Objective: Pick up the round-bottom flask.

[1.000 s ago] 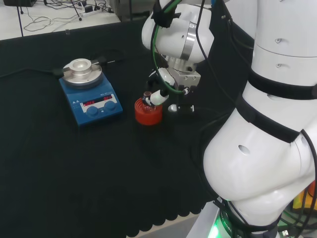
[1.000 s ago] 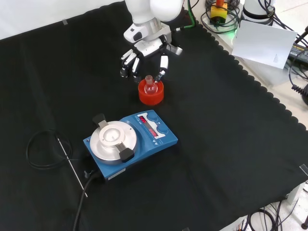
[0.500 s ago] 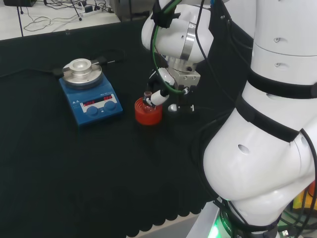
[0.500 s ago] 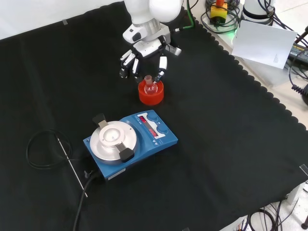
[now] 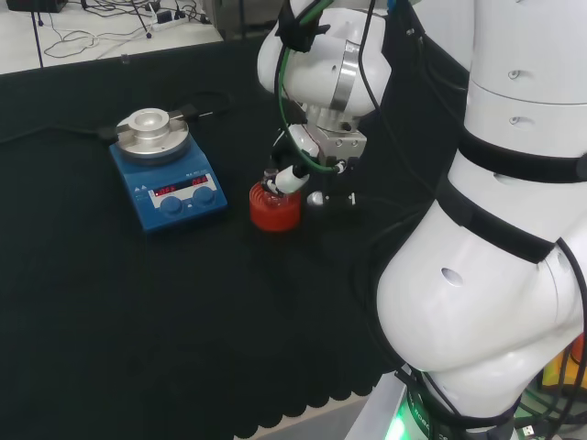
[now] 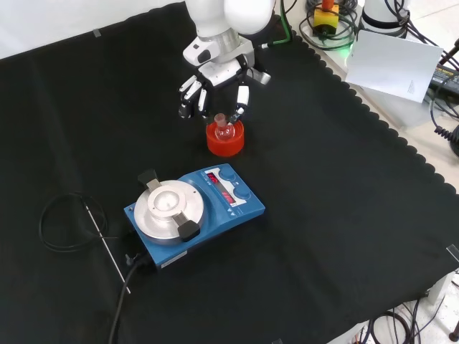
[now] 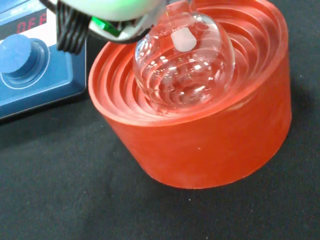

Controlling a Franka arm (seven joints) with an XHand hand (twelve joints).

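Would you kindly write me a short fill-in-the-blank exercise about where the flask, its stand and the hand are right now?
1. The round-bottom flask rests in a ribbed stand whose colour is ____.
2. In the front view, the hand comes in from the ____ of the picture.
3. In the front view, the blue stirrer plate lies ____ the stand.
4. The bench is covered with a cloth whose colour is ____.

Missing words: red; top; below; black

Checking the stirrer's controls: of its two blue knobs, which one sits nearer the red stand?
The knob at the stirrer's far edge, uppermost in the front view; its twin sits below it, to the right. The red stand lies beyond them.
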